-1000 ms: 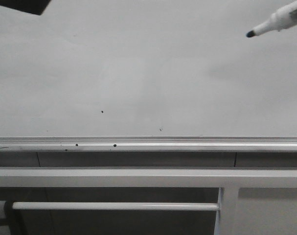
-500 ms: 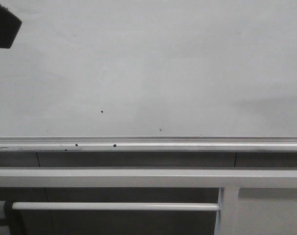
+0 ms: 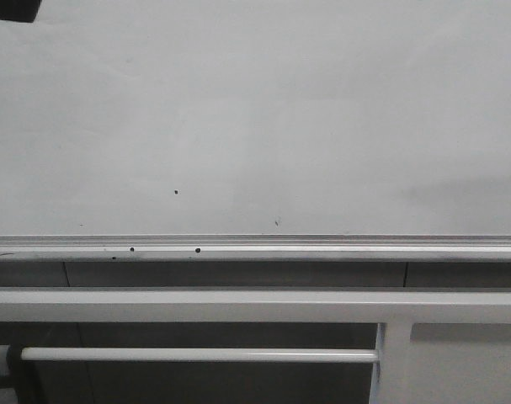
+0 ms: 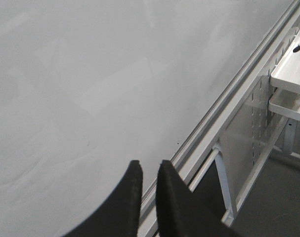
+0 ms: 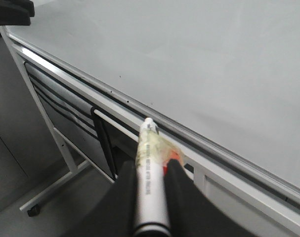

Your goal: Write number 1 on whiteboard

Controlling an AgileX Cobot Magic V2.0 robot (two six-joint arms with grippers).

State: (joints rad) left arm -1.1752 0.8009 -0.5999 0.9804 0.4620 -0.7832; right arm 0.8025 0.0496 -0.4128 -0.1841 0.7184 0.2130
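Observation:
The whiteboard point(image 3: 255, 109) fills the front view, with its silver bottom rail point(image 3: 255, 250). The only stroke-like mark is a very short slanted dark mark point(image 3: 277, 223) just above the rail; it is too small to read as the number 1. My right gripper point(image 5: 150, 165) is shut on a white marker point(image 5: 150, 190), held away from the board with its tip towards the rail; it is out of the front view. My left gripper point(image 4: 150, 164) is empty, its jaws almost together, in front of the board point(image 4: 90, 74).
Tiny dark specks point(image 3: 176, 191) dot the board. Grey stand bars point(image 3: 255, 305) and a thin rod point(image 3: 196, 354) run below the rail. A white tray point(image 4: 290, 74) with pens hangs off the board's end. A dark arm part point(image 3: 11, 8) shows at the top left corner.
The marker tip at the top right of the front view has left the view. The dark arm part at the top left has drawn back towards the corner.

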